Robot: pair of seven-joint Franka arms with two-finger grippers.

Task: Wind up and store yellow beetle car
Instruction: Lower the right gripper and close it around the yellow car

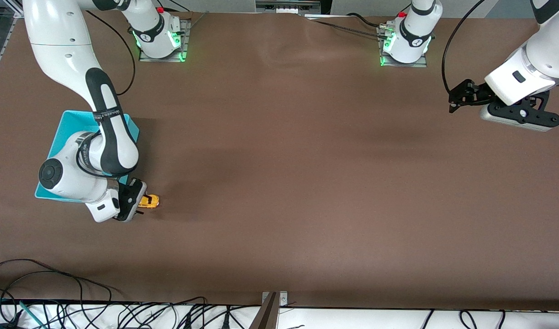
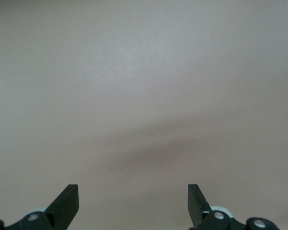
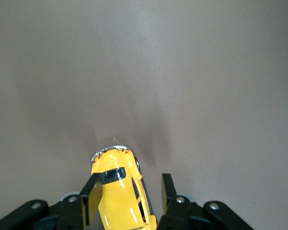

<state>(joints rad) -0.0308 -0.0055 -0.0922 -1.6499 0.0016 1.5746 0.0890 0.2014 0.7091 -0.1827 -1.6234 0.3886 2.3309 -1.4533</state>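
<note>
The yellow beetle car point(image 1: 149, 201) sits on the brown table point(image 1: 284, 183) in the lower left of the front view, just beside the turquoise bin point(image 1: 69, 132) and nearer to the front camera than it. Only one end of the car pokes out there; the rest is hidden under the right gripper point(image 1: 135, 203). The right wrist view gives what the front view cannot: the car point(image 3: 117, 187) lies between the two black fingers point(image 3: 92, 196), its rounded tail and dark rear window pointing away from the wrist, its nose cut off by the lower edge of the frame. The fingers are spread around the body, one against its side, the other with a slight gap; whether they press it is hard to tell.

Much of the bin is covered by the right arm, whose dark band carries white lettering too small to read.

The left gripper point(image 1: 462, 98) hangs over bare table at the upper right of the front view, waiting. Its wrist view shows only the tips of its fingers point(image 2: 67, 201), set wide apart, over plain brown surface.
</note>
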